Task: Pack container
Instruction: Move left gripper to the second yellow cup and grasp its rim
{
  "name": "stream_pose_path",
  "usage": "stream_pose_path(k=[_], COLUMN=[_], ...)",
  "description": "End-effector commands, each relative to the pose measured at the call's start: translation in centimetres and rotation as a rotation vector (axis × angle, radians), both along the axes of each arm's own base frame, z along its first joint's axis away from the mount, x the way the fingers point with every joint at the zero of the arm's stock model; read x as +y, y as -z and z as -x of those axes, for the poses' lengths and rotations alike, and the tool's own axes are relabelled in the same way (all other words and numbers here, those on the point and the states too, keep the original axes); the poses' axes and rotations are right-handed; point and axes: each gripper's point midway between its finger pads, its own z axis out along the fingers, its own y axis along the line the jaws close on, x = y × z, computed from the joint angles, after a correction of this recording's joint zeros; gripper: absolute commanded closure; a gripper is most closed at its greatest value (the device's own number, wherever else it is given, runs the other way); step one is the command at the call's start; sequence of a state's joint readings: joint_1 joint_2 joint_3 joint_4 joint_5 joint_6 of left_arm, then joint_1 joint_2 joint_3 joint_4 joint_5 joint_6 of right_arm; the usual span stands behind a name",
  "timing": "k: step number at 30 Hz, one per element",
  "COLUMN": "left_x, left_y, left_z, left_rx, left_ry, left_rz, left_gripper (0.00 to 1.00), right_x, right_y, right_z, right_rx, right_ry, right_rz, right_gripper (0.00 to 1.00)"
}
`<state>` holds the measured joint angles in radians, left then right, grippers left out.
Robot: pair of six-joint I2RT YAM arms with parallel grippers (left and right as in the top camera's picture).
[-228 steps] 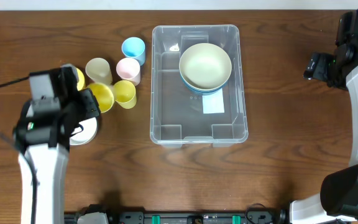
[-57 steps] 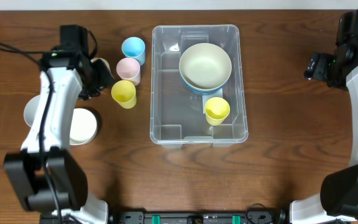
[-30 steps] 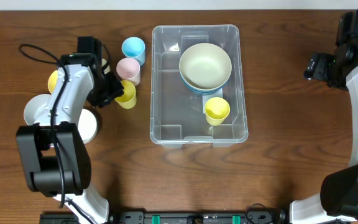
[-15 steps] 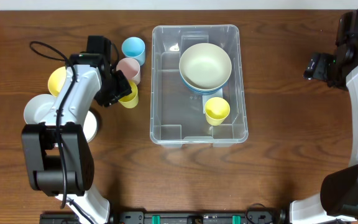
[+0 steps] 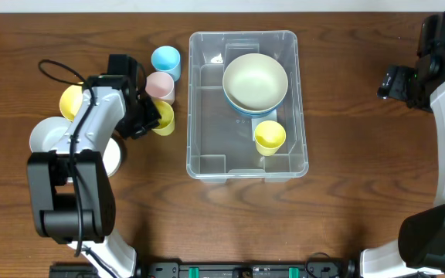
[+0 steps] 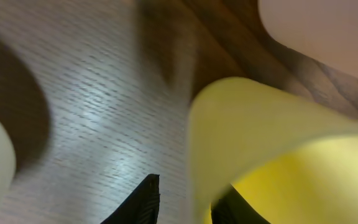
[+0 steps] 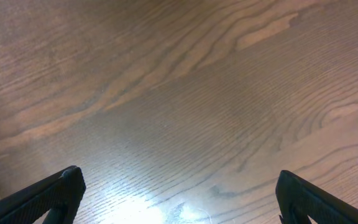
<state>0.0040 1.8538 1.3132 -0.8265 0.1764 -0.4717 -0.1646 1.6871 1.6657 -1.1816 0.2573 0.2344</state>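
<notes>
Left of the surface [image 5: 346, 216] sit one yellow bowl [image 5: 68, 100] and two white bowls [image 5: 46, 136]. The left gripper [image 5: 153, 120] sets its jaws astride a yellow cup [image 5: 164, 120]; a firm grasp cannot be told. One pink cup [image 5: 160, 83] and one blue cup [image 5: 165, 59] stand beside. The container [image 5: 207, 154] sits centrally, open upward, its long axis running far to near. It holds two stacked bowls [image 5: 255, 79] and a second cup [image 5: 270, 137]. The right gripper [image 7: 178, 193] hangs with jaws released.

Your overhead view looks straight down on the whole desk [image 5: 346, 224]. Your left wrist view sits very close to a yellow cup [image 6: 278, 155], which overhead shows left of the container [image 5: 195, 93]. Your right wrist view looks past the right hand [image 7: 179, 205] onto desk wood, close up.
</notes>
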Motion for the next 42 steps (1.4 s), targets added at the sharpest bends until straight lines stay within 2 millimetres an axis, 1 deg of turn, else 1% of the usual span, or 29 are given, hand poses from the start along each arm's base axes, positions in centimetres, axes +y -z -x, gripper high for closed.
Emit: stream_pose_path(k=[1, 2, 3, 5, 8, 17, 21, 22, 24, 28, 30, 36, 38, 40, 42], left_x=[0.9, 1.0, 1.0, 1.0, 0.9, 1.0, 0.9, 0.9, 0.9, 0.8, 0.8, 0.8, 0.8, 0.8, 0.8], left_y=[-2.5, -2.7, -2.9, -3.1, -3.1, -3.1, -3.0, -3.0, -2.9, -2.7, -2.4, -1.0, -0.9, -1.0, -0.9], left_z=[-0.8, -0.8, -0.8, -0.8, -0.8, -0.7, -0.4, -0.3, -0.1, 0.1, 0.1, 0.4, 0.3, 0.2, 0.3], left_rx=[-0.071, -0.08, -0.084, -0.088, -0.087, -0.089, -0.074, -0.071, -0.064, -0.054, -0.046, -0.02, -0.023, -0.025, -0.023], left_ry=[-0.003, 0.004, 0.007, 0.007, 0.009, 0.033, 0.036, 0.036, 0.037, 0.04, 0.04, 0.04, 0.04, 0.04, 0.04], left_rz=[-0.016, -0.017, -0.018, -0.018, -0.018, -0.022, -0.022, -0.022, -0.021, -0.021, -0.021, -0.02, -0.019, -0.02, -0.02], left_gripper=[0.81, 0.89, 0.91, 0.91, 0.89, 0.9, 0.89, 0.88, 0.78, 0.72, 0.71, 0.72, 0.72, 0.78, 0.8], right_x=[-0.2, -0.2, -0.2, -0.2, -0.2, -0.2, -0.2, -0.2, -0.2, -0.2, -0.2, -0.2, -0.2, -0.2, -0.2], right_y=[-1.0, -1.0, -1.0, -1.0, -1.0, -1.0, -1.0, -1.0, -1.0, -1.0, -1.0, -1.0, -1.0, -1.0, -1.0], right_z=[0.0, 0.0, 0.0, 0.0, 0.0, 0.0, 0.0, 0.0, 0.0, 0.0, 0.0, 0.0, 0.0, 0.0, 0.0], right_rx=[-0.034, -0.034, -0.034, -0.034, -0.034, -0.034, -0.034, -0.034, -0.034, -0.034, -0.034, -0.034, -0.034, -0.034, -0.034], right_ry=[0.019, 0.019, 0.019, 0.019, 0.019, 0.019, 0.019, 0.019, 0.019, 0.019, 0.019, 0.019, 0.019, 0.019, 0.019], right_rz=[0.0, 0.0, 0.0, 0.0, 0.0, 0.0, 0.0, 0.0, 0.0, 0.0, 0.0, 0.0, 0.0, 0.0, 0.0], right_gripper=[0.01, 0.01, 0.01, 0.01, 0.01, 0.01, 0.01, 0.01, 0.01, 0.01, 0.01, 0.01, 0.01, 0.01, 0.01])
